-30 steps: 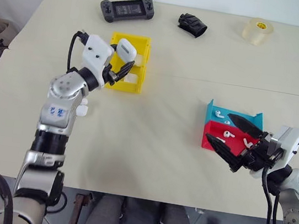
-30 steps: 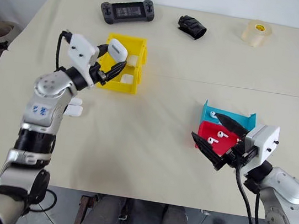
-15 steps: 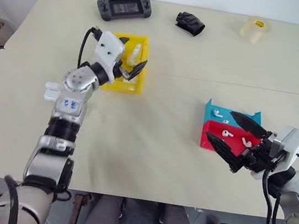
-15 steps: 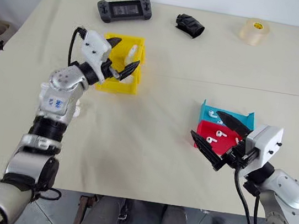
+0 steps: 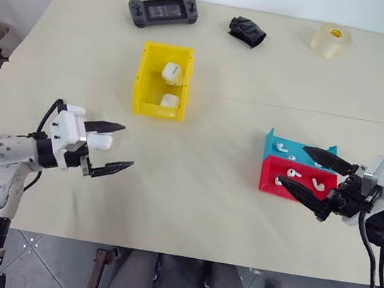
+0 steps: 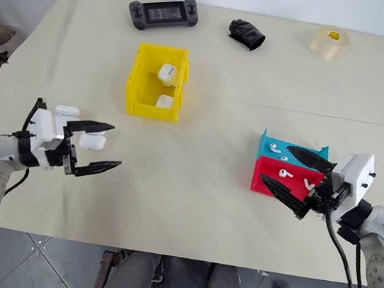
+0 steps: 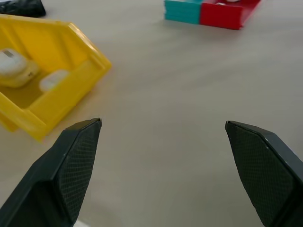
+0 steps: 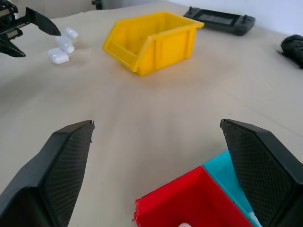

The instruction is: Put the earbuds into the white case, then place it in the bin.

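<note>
Lab-style test table (image 5: 204,210), sorting trays (image 5: 291,174)

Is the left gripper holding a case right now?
No: the left gripper hangs open and empty above the table, while three white cases lie in the yellow bin.

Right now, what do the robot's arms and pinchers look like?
Both arms are shiny silver metal with black joints and black cables. Each ends in a white boxy wrist block. The left gripper and right gripper each have two pointed black fingers with bumpy textured pads.
</note>
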